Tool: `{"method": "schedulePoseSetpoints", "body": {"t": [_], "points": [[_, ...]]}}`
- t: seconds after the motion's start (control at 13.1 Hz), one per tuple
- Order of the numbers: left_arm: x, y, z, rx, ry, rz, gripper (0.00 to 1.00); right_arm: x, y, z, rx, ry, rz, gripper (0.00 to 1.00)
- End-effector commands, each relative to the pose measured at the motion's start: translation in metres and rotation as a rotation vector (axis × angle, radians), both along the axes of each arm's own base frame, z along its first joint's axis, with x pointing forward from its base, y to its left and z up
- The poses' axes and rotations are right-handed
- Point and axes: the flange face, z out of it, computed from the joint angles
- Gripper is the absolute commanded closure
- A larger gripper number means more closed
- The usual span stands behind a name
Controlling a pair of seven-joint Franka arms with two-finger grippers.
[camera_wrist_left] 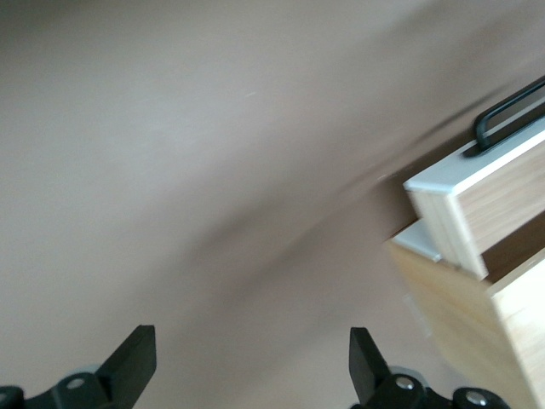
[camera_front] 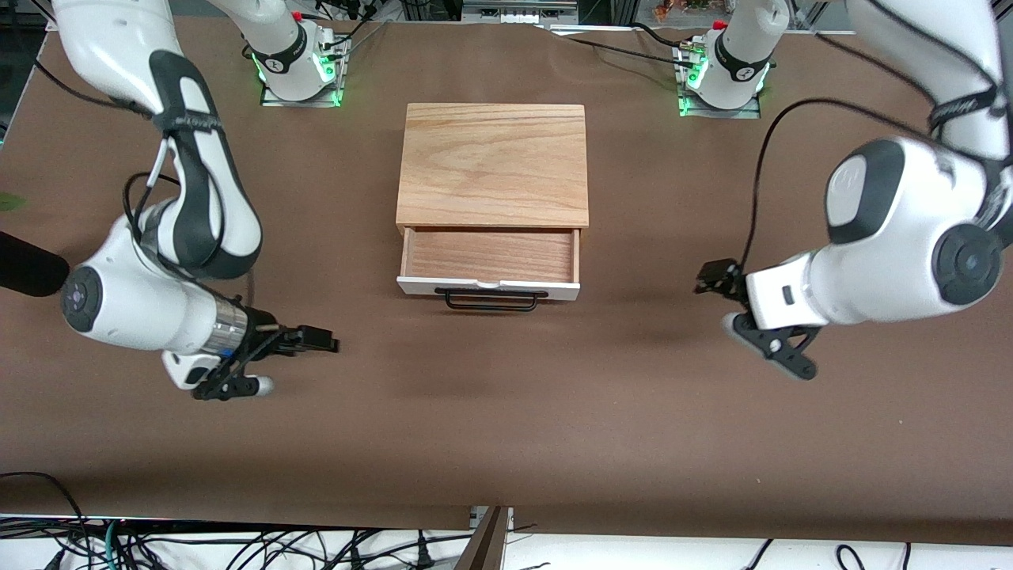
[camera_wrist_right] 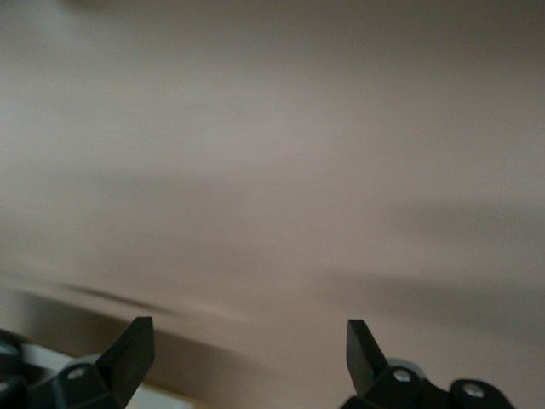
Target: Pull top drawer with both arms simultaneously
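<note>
Both hands, left (camera_front: 708,279) and right (camera_front: 320,340), hang with fingers apart over bare desk (camera_front: 506,412), flanking the top drawer (camera_front: 489,257), evidently already pulled out.

The top drawer (camera_wrist_left: 477,192) runs off the left wrist view's edge, only one corner and an end of its black handle (camera_wrist_left: 509,115) showing. The right wrist view is a smear of brown table (camera_wrist_right: 272,170). Both arms' upper links leave the front view.
</note>
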Motion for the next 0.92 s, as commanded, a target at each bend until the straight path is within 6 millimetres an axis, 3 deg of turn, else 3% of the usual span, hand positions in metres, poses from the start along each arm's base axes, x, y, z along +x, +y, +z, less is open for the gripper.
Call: {"method": "schedulePoseSetpoints", "body": {"t": [0.0,0.08,0.15,0.38,0.53,0.69,0.84], "points": [[-0.028,0.016,0.039,0.131,-0.032,0.023,0.0,-0.031,-0.036,0.073,-0.137,0.016,0.024,0.0],[-0.042,0.023,0.049,0.166,-0.04,0.022,0.0,-0.041,-0.057,0.098,-0.139,0.037,0.002,0.0],[-0.056,0.034,0.051,0.193,-0.032,0.041,0.0,-0.047,-0.071,0.109,-0.153,0.053,-0.006,0.0],[-0.088,0.061,0.054,0.212,-0.077,0.117,0.0,-0.054,-0.072,0.128,-0.177,0.035,0.005,0.0],[-0.108,0.074,0.054,0.27,-0.172,0.146,0.0,-0.065,-0.073,0.153,-0.164,0.006,-0.003,0.0],[-0.113,0.085,0.05,0.266,-0.193,0.193,0.0,-0.082,-0.078,0.165,-0.174,0.02,-0.014,0.0],[-0.116,0.084,0.054,0.219,-0.174,0.219,0.0,-0.098,-0.085,0.152,-0.174,0.07,-0.117,0.0]]}}
